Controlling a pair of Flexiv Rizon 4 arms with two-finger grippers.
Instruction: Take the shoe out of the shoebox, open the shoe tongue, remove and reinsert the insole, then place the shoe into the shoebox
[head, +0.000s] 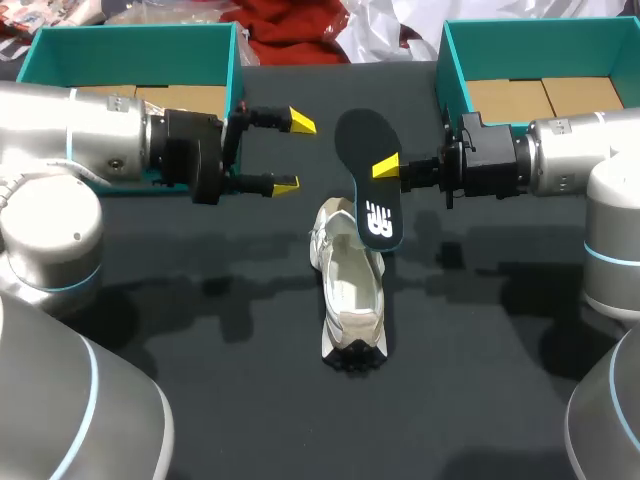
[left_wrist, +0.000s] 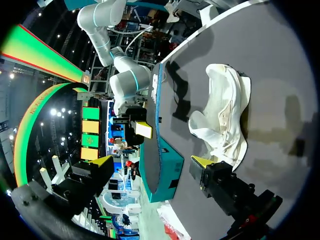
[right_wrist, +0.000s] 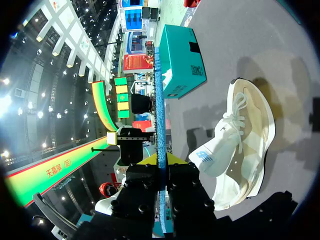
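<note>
Above the far end of the shoe (head: 352, 295), the insole (head: 368, 160) is held roughly flat with the right jaws clamped on its side, one yellow tip pressed to its dark face. The grip is narrow and falls on a thin, bendy sheet, so I judge the main risk to be the insole twisting or slipping out as it is steered back down. Its lower end could also catch on the tongue (right_wrist: 212, 152) or the shoe's rim and fold over instead of sliding flat inside. Nothing holds the shoe, which lies loose on the bench (head: 250, 400), so a push from the insole could make it skid or roll aside. The left jaws stand wide apart and empty, up beside the shoe's far end on its left and clear of it. They would have to close in before they could steady the shoe. In the head view the insole's lower end overlaps the shoe's far end, but I cannot tell whether the two touch. From the right wrist, the shoe lies just beside and below the clamped jaws, not between them.
</note>
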